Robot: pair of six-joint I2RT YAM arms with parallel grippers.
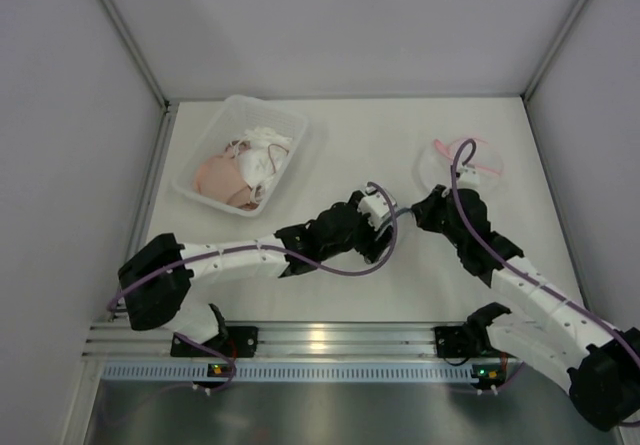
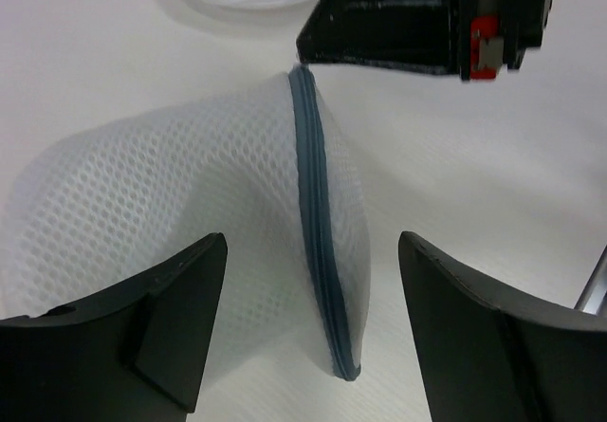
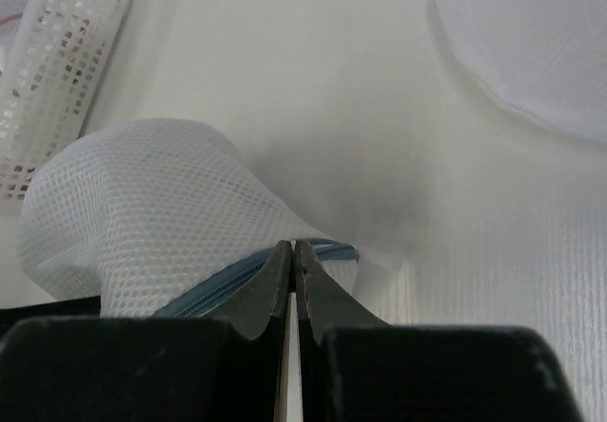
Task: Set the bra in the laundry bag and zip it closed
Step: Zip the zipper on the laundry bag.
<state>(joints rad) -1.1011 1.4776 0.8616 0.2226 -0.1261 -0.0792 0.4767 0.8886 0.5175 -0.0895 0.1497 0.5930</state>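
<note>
Right now my left tool (image 2: 311, 247) stands wide open, one finger on each side of the mesh laundry bag (image 2: 171, 194) and its blue-grey zipper (image 2: 313, 204). My right tool (image 3: 292, 251) is pinched shut on the zipper's end, and the bag peaks up to it. The bra (image 1: 225, 177) lies in the white basket (image 1: 300, 125) at the counter's (image 1: 350, 145) far left.

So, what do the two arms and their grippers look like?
The left arm and right arm have white links and black joints; a thin purple cable loops along each. The left gripper and right gripper have black, tapered fingers. A small red mark sits on the right gripper's body.
</note>
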